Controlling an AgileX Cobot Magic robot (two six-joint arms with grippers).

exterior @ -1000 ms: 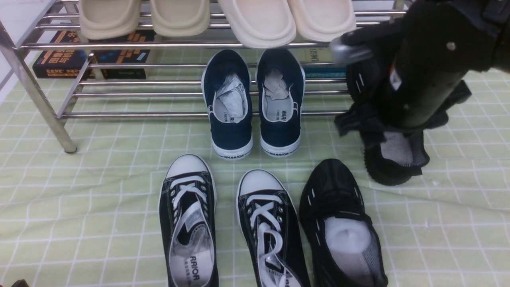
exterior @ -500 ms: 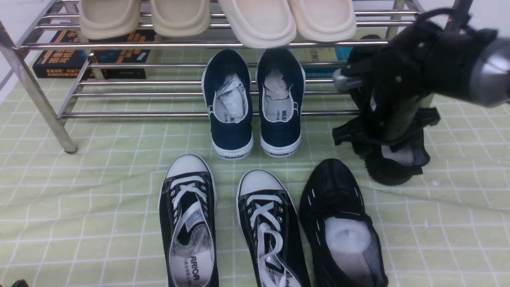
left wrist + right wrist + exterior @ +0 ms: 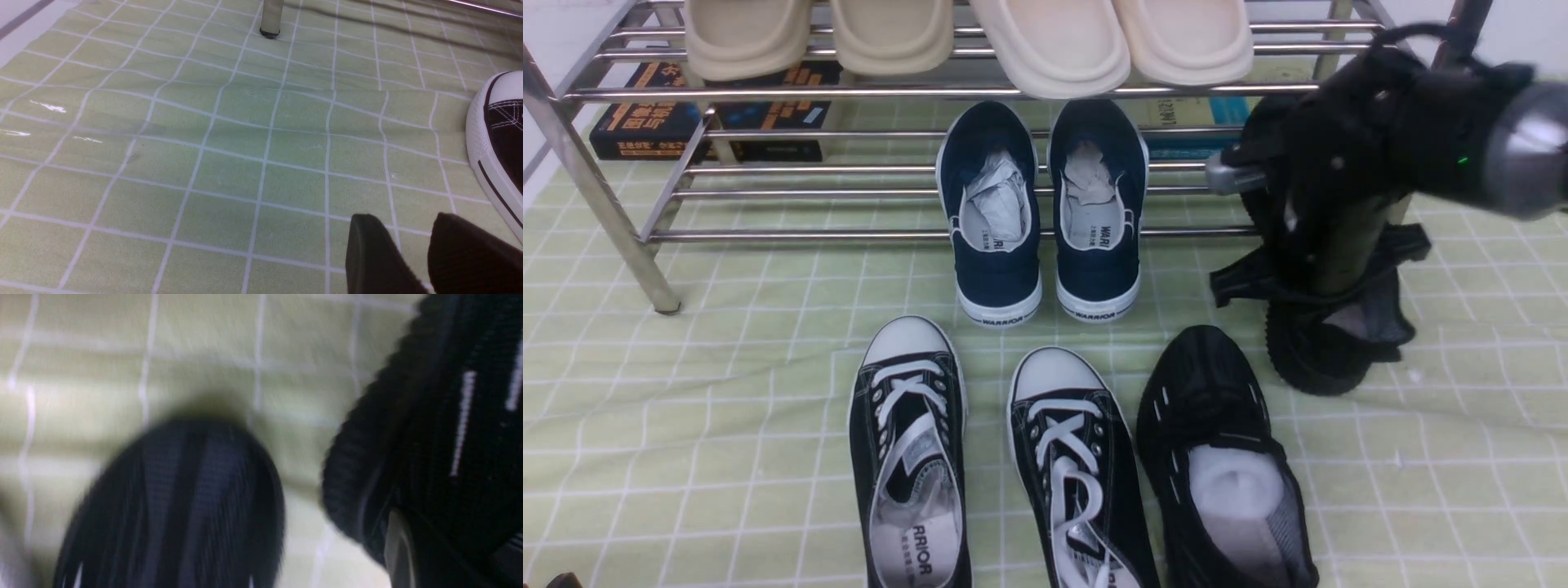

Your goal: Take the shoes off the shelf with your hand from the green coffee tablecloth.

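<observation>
One black mesh shoe (image 3: 1225, 457) lies flat on the green coffee tablecloth (image 3: 686, 392), right of the canvas pair. The other black mesh shoe (image 3: 1327, 359) stands at the right end of the chrome shelf (image 3: 849, 234), its heel on the cloth. My right gripper (image 3: 1327, 269), the black hand, reaches down into its collar and is shut on it. The right wrist view is blurred and shows this shoe (image 3: 449, 437) close up and the other's toe (image 3: 184, 506). My left gripper (image 3: 404, 220) hovers low over bare cloth, fingertips apart, holding nothing.
Navy white-soled slip-ons (image 3: 1045, 212) sit on the shelf's lower tier, heels hanging over the front rail. Black canvas sneakers (image 3: 996, 465) lie on the cloth in front of them. Beige slippers (image 3: 964, 41) fill the upper tier, with books (image 3: 711, 114) behind. A shelf leg (image 3: 271, 18) stands ahead of the left gripper.
The right hand came down onto the black mesh shoe and shut on its collar. The shoe's heel has slid a little toward me on the cloth.
</observation>
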